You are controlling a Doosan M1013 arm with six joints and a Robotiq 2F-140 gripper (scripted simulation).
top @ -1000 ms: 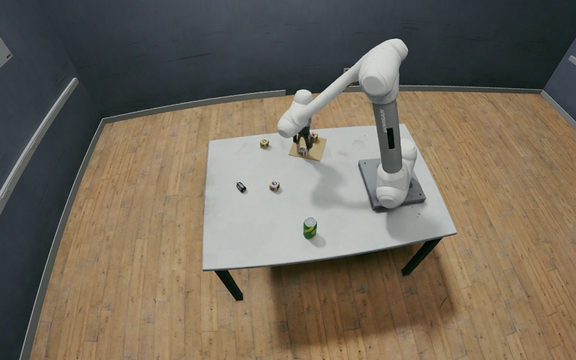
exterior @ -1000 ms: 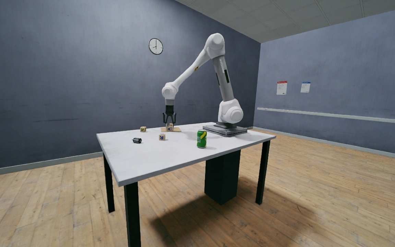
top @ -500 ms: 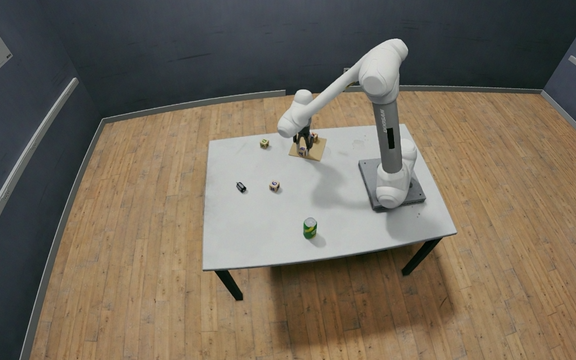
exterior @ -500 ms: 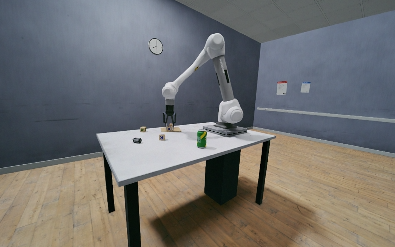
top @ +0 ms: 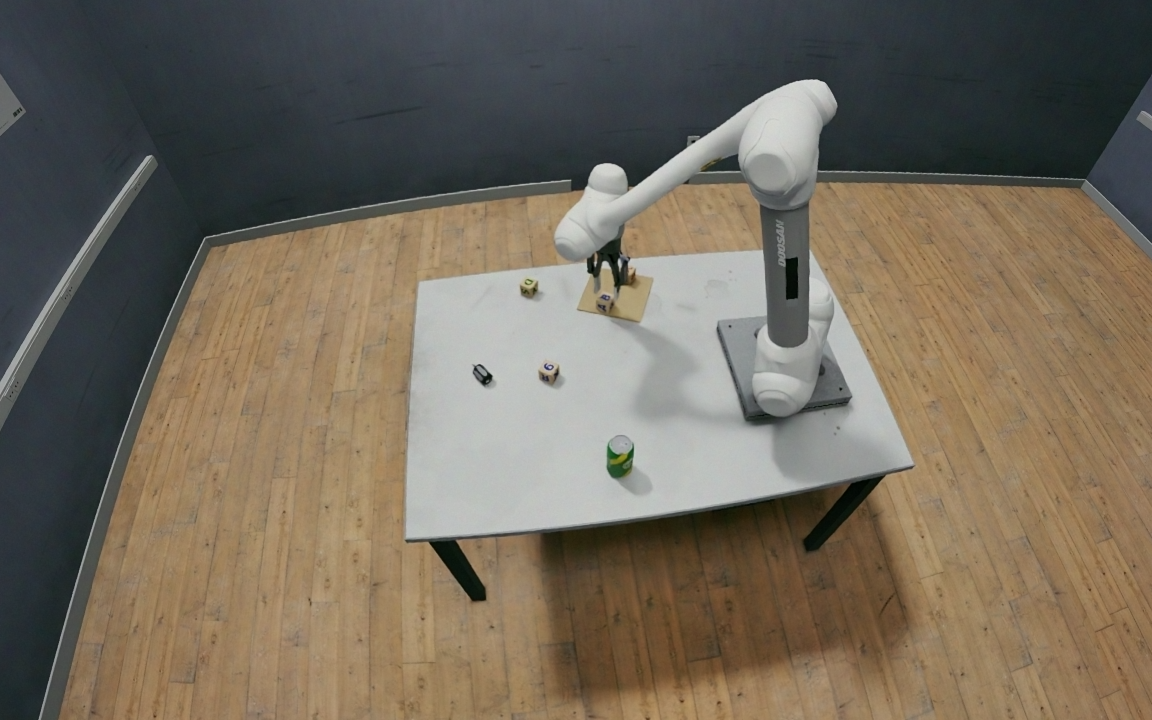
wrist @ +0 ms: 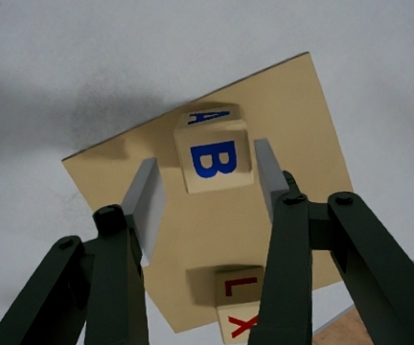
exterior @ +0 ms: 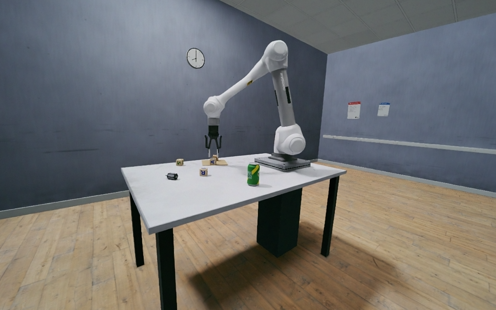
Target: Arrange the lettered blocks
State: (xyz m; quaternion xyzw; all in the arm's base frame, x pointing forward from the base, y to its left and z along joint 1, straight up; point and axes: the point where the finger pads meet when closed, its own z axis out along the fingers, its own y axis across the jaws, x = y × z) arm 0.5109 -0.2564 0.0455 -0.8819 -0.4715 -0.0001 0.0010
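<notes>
My gripper is open above the tan mat. The B block stands on the mat, blue B on top and blue A on a side. In the wrist view it is nearer the right finger, with gaps to both. The X block, red X on top and L on a side, is near the mat's back edge, partly behind the right finger. The green-lettered block and the block with a 6-like top are off the mat.
A green can stands toward the table's front edge. A small black object lies left of the 6-like block. The robot's grey base plate is on the right.
</notes>
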